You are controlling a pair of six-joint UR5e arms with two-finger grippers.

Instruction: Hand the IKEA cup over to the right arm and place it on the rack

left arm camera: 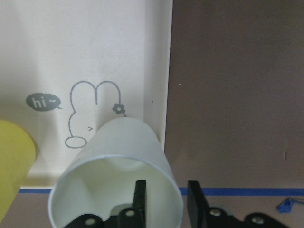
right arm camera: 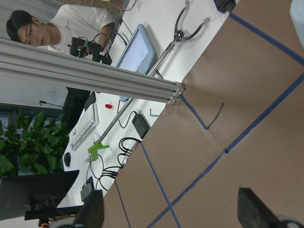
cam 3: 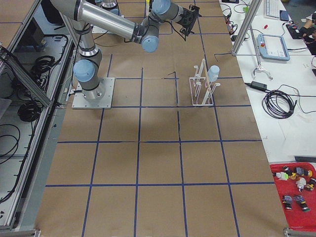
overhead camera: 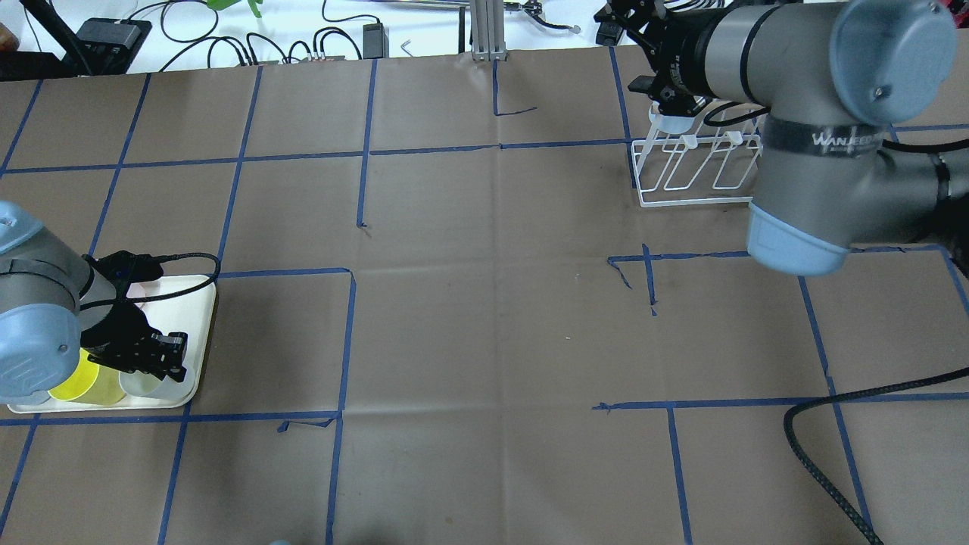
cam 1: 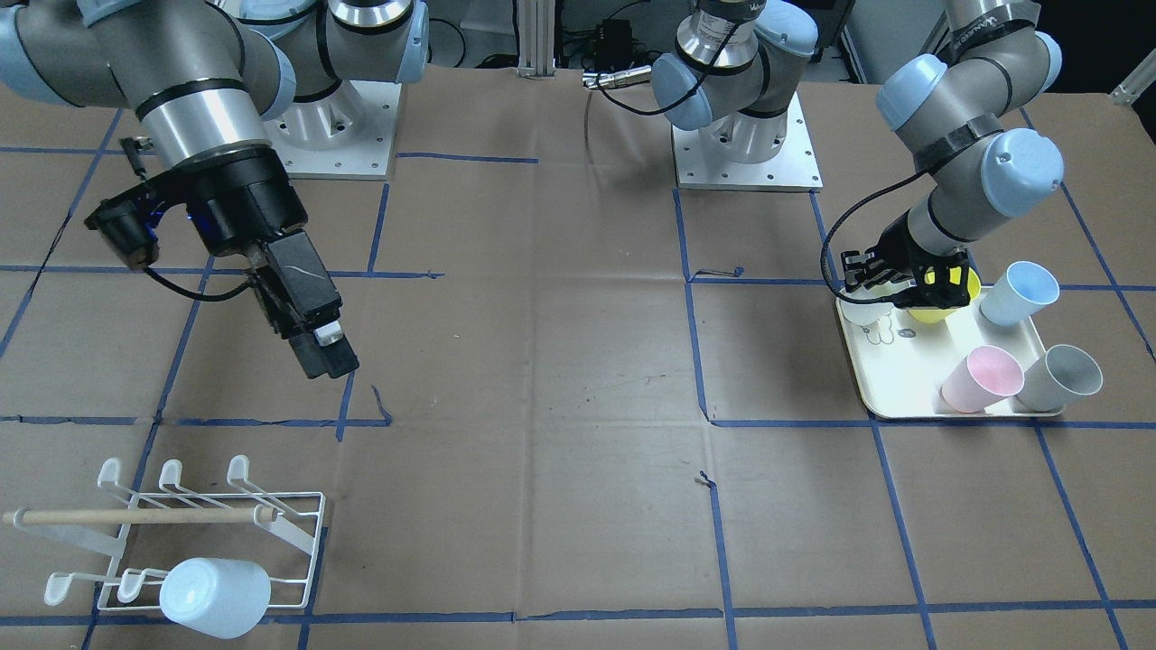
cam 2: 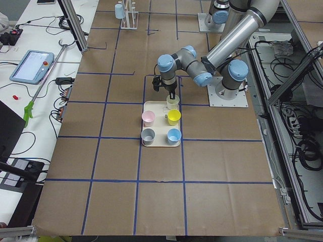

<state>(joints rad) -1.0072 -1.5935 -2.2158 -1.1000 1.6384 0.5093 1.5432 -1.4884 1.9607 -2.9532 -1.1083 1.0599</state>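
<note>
Robot arms: two, left arm [cam 1: 966, 108] and right arm [cam 1: 190, 117].
Cups: six; white cup [left arm camera: 118, 137], yellow cup [cam 2: 173, 117], blue cup [cam 1: 1019, 293], pink cup [cam 1: 980, 379], grey cup [cam 1: 1058, 377] on the left, pale cup [cam 1: 215, 596] on the far right.
Trays: one cream tray [cam 1: 894, 370].
Racks: one wire rack [cam 1: 135, 516].
People: one person [right arm camera: 80, 21].

Brown paper covers the table [cam 1: 578, 361], and we see it gridded in blue tape. The tray [cam 1: 903, 379] is cream, printed with a grey line-drawn bunny and a grey "hi~" bubble. We count a white cup [left arm camera: 118, 161], a yellow cup [cam 2: 173, 117], a pink cup [cam 1: 980, 379], a grey cup [cam 1: 1058, 377] and a light blue cup [cam 1: 1018, 293]. The rack [cam 1: 181, 516] is white wire with a pale wood handle, and the cup on it [cam 1: 215, 598] is pale blue. The right arm [cam 1: 194, 117] and left arm [cam 1: 957, 126] are silver-grey with pale blue caps.
</note>
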